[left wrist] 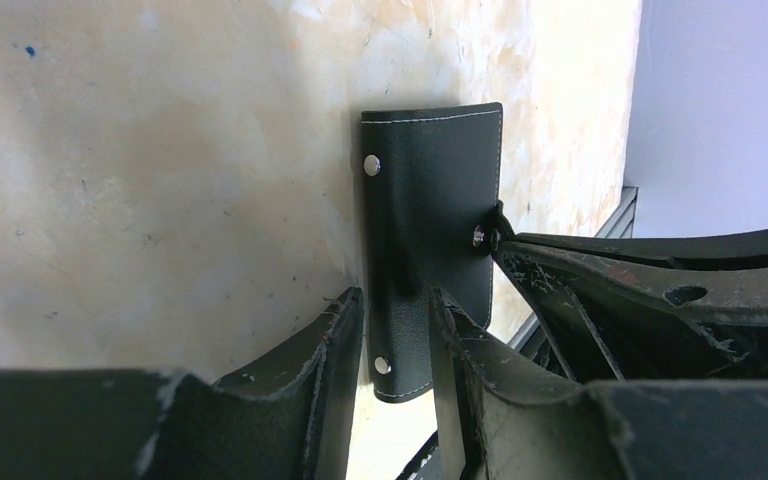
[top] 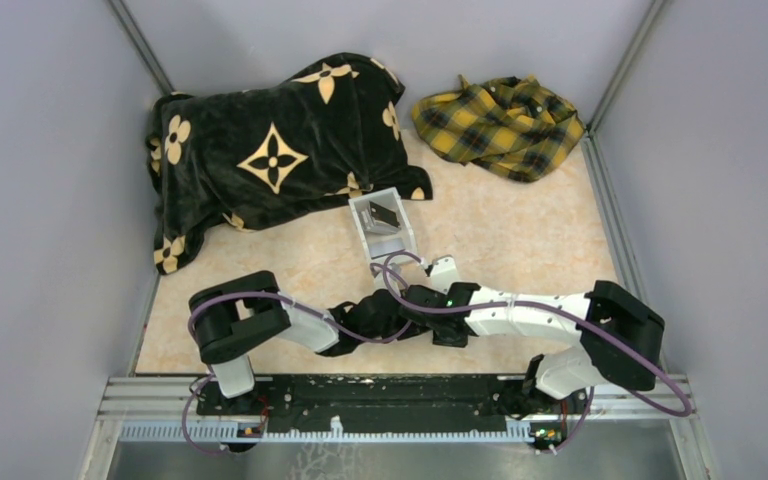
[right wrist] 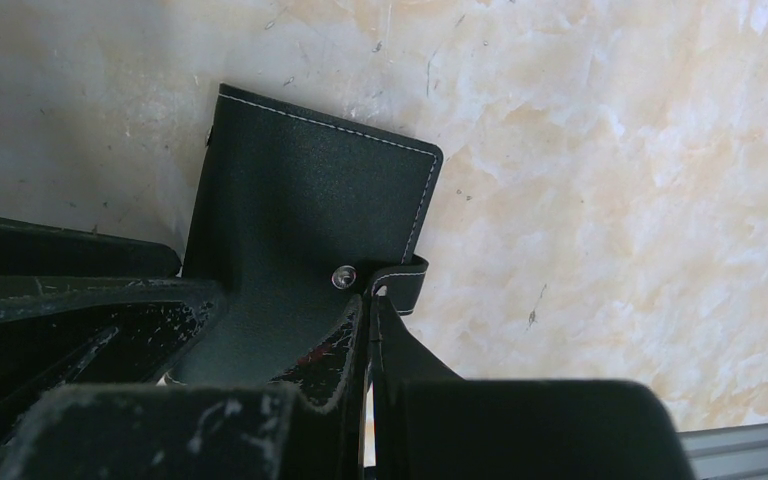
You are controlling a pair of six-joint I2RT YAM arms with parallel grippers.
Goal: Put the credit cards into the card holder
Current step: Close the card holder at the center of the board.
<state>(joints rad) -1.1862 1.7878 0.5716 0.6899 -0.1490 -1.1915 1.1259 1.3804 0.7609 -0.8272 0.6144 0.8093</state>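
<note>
Your left tool [left wrist: 395,297] is clamped on the wallet [left wrist: 430,190], one finger on each face near its lower end. It holds the wallet roughly flat, just over the desk [right wrist: 610,200]. Your right tool [right wrist: 370,305] is closed, its tips pinched on the strap [right wrist: 405,285] that sticks out from the wallet's long edge.

The wallet is folded shut. It is black with a fine grain and pale stitching around the border, and its corners are rounded. From the left wrist you see two small metal studs [left wrist: 371,164] along one long side, one near each end. From the right wrist you see a third stud [right wrist: 342,276] where the strap meets the face. None of the inner slots show.

In the top view both arms reach in and meet near the middle of the desk, close to the front, and they hide the wallet there. Just beyond them is the clear-white box [top: 360,225]. The cards [top: 382,213] lie inside it, with a dark one tilted on top. You cannot count them from here.

A black blanket [top: 270,150] with gold flowers and a yellow plaid cloth [top: 500,125] lie at the back.
</note>
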